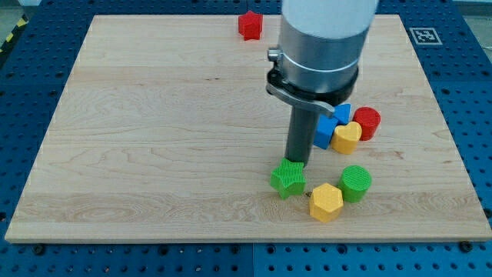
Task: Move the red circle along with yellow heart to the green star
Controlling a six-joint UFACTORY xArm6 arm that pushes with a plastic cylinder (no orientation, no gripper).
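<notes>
The red circle (367, 123) sits at the view's right, touching the yellow heart (347, 137) on its left. The green star (288, 178) lies lower, left of them, near the view's bottom centre. My tip (297, 162) stands right at the star's upper edge, touching or nearly touching it. The tip is well to the left of and below the heart and the red circle.
Two blue blocks (330, 123) crowd against the heart's left side, partly behind the rod. A green cylinder (355, 183) and a yellow hexagon (325, 202) lie right of the star. A red star (250, 25) sits at the board's top edge (154, 17).
</notes>
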